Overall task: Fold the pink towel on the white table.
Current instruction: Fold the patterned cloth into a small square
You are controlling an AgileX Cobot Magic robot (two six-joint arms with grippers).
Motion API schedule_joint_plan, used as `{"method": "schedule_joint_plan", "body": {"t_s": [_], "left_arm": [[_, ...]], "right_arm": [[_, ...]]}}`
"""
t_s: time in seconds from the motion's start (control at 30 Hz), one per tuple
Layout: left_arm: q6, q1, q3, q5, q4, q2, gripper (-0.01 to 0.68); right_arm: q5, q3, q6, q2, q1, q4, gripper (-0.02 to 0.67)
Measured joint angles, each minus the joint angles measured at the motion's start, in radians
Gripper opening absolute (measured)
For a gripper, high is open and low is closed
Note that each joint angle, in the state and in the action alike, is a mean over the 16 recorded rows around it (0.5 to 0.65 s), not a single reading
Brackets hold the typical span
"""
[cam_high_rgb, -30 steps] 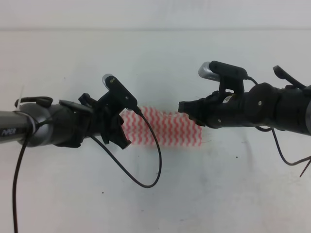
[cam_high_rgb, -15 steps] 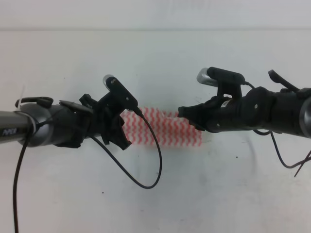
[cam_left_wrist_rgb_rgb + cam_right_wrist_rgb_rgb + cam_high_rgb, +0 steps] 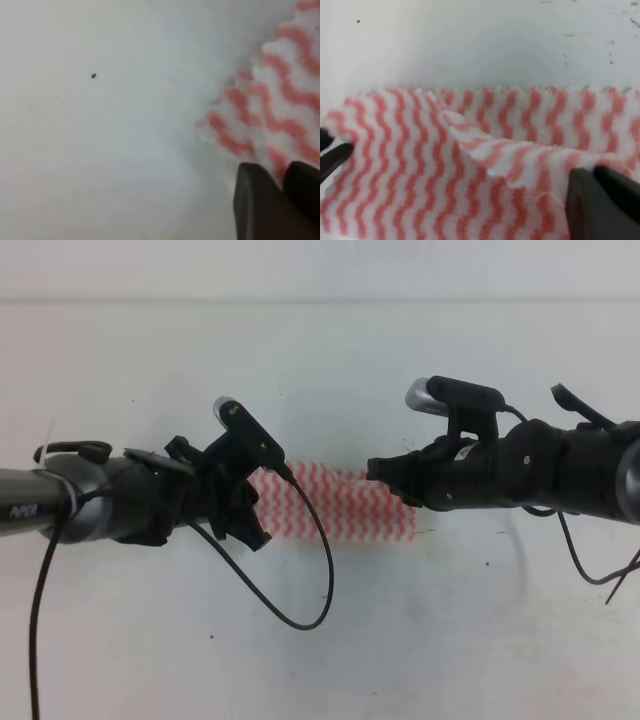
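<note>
overhead view, two close wrist views

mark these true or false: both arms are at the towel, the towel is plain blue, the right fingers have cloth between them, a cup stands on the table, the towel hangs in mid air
1. Both arms are at the pink towel: true, the left gripper at one end, the right gripper at the other.
2. The towel is plain blue: false, it has pink and white wavy stripes.
3. The right fingers have cloth between them: true, a raised fold is pinched.
4. A cup stands on the white table: false, no cup shows.
5. The towel hangs in mid air: false, most of it lies on the table.
</note>
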Motion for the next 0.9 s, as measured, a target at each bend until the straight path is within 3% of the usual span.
{"method": "schedule_joint_plan", "body": {"t_s": [0.3,0.47,0.67,0.9], "left_arm": [[-0.033,0.0,-0.025,-0.056,-0.002,-0.003,0.3],[-0.073,0.0,-0.053,-0.108,-0.005,-0.022,0.35],[-0.151,0.0,-0.083,-0.139,-0.011,-0.053,0.344],[-0.23,0.0,-0.101,-0.068,-0.047,-0.068,0.243]], "right_arm": [[0.0,0.0,0.0,-0.001,0.0,-0.007,-0.016],[0.001,0.0,0.0,0.0,0.0,-0.008,-0.016],[0.0,0.0,0.0,0.001,0.0,-0.008,-0.016],[-0.002,0.0,0.0,0.001,0.0,-0.008,-0.016]]}}
